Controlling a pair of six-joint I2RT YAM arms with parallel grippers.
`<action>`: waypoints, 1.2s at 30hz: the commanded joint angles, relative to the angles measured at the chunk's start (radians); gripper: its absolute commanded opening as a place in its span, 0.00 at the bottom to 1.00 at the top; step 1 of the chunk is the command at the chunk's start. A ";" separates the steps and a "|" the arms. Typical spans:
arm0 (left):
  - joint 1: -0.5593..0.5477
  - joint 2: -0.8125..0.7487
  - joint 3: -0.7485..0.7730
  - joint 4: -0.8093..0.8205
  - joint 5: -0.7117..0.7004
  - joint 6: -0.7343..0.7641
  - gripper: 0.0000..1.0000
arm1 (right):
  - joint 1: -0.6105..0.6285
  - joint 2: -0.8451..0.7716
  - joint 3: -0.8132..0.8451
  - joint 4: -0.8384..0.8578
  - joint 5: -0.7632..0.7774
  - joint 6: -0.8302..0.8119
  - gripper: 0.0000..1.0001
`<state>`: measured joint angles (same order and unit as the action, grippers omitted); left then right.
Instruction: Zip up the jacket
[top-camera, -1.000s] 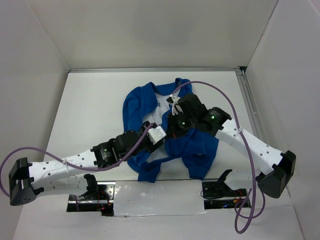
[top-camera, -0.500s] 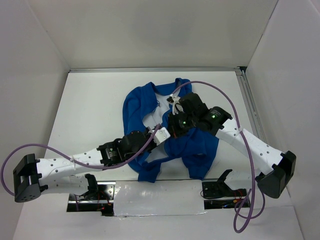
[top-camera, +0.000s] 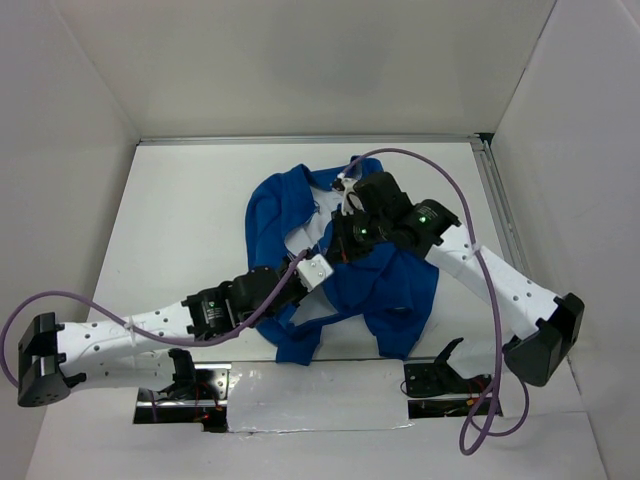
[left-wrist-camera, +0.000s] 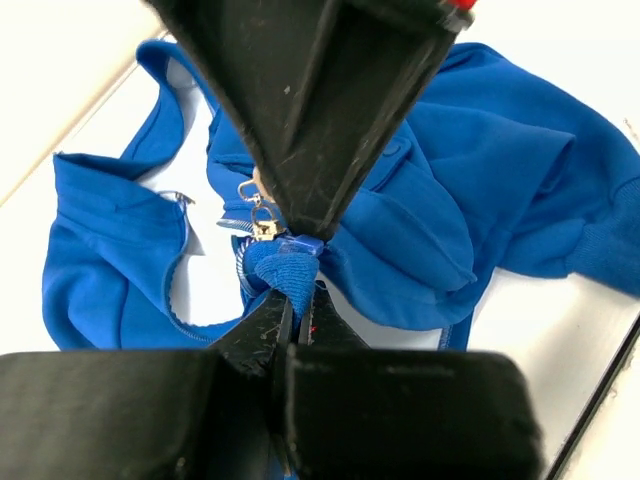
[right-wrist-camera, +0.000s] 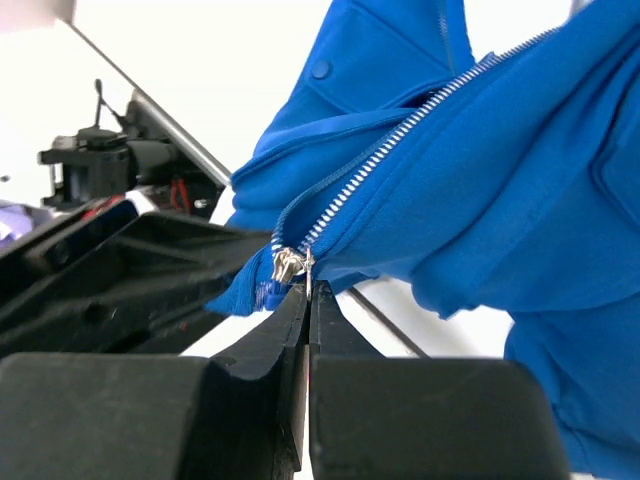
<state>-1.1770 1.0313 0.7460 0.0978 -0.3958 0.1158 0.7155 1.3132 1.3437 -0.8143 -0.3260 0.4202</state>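
Observation:
The royal-blue jacket (top-camera: 275, 205) lies open on the white table, its white lining showing in the middle. My left gripper (left-wrist-camera: 297, 292) is shut on a fold of the jacket's bottom hem (left-wrist-camera: 285, 262), just below the silver zipper slider (left-wrist-camera: 262, 222). My right gripper (right-wrist-camera: 308, 285) is shut on the slider's thin pull tab (right-wrist-camera: 309, 266), and the silver zipper teeth (right-wrist-camera: 400, 130) run up and away from it. In the top view both grippers meet over the jacket's lower front, the left one (top-camera: 330, 262) coming from the near left and the right one (top-camera: 342, 243) from the right.
White walls enclose the table on three sides. A metal rail (top-camera: 497, 200) runs along the right edge. Purple cables (top-camera: 440, 190) loop over the right arm and off the left arm (top-camera: 60, 300). A foil strip (top-camera: 330, 395) and black mounts (top-camera: 440, 370) sit at the near edge.
My left gripper has closed on the jacket's hem beside the slider. My right gripper has shifted slightly to the far left, keeping the pull tab.

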 joint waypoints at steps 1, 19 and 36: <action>-0.058 -0.027 0.003 -0.018 0.063 -0.050 0.00 | -0.025 0.061 0.087 0.063 0.304 0.005 0.00; -0.064 -0.184 -0.034 -0.138 0.155 -0.192 0.00 | -0.063 0.261 0.146 0.119 0.650 -0.081 0.00; -0.069 -0.261 -0.085 -0.331 0.247 -0.465 0.00 | -0.547 1.057 1.093 0.383 0.797 0.008 0.00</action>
<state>-1.2179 0.7990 0.6479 -0.1341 -0.2913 -0.2039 0.2569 2.4264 2.4649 -0.7994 0.3183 0.4042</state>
